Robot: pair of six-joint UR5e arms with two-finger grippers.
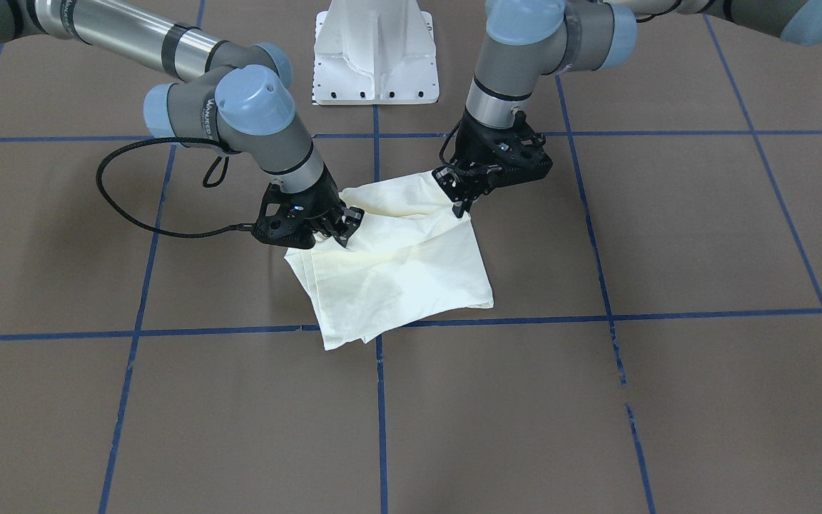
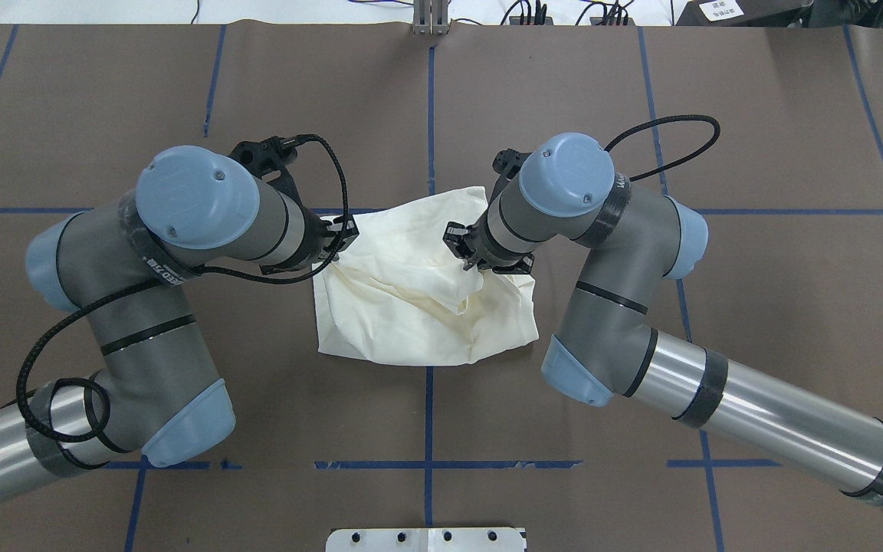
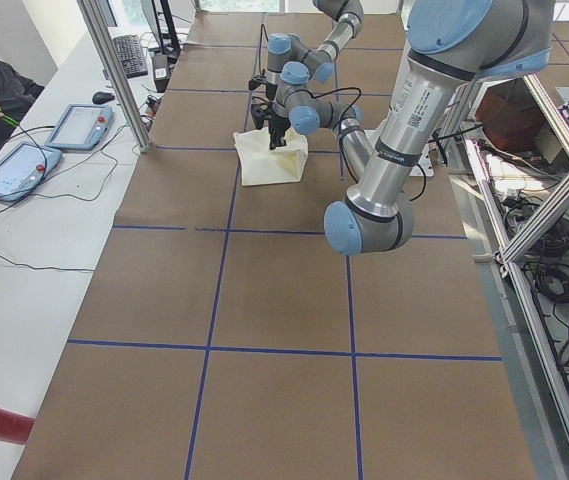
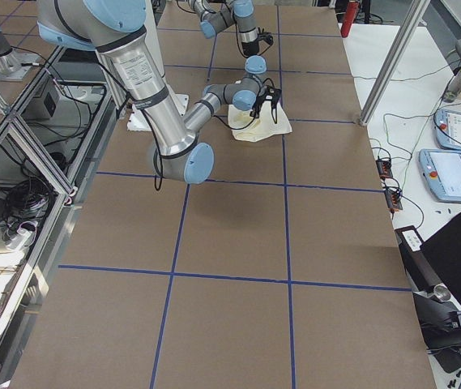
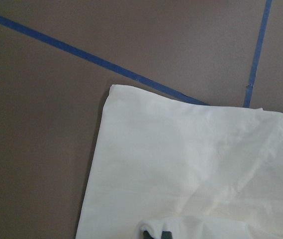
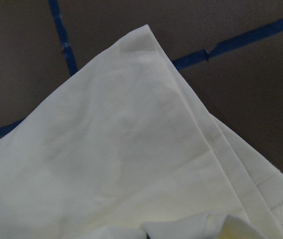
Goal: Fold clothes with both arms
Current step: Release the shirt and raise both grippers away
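Your shirt [image 1: 397, 278] lay folded into a rumpled, rough rectangle near the middle of the surface [image 1: 668, 235]. It sat just in front of the white pedestal [image 1: 375, 57] and straddled a crossing of the blue tape lines [image 1: 525, 321]. Only plain cream cloth showed. Your left tool [image 1: 461, 205] had its fingers pinched together on the shirt's upper layer at its own side of the bundle, and the cloth rose a little to meet it. Your right tool [image 1: 345, 230] was closed in the same way on the opposite side, with a small bunch of fabric gathered at its tips. Between the two tools the held layer sagged in loose creases over the layers beneath, which lay flat on the surface. In the left wrist view you could see dark fingertips [image 5: 166, 235] wrapped in a fold of cloth at the bottom edge.
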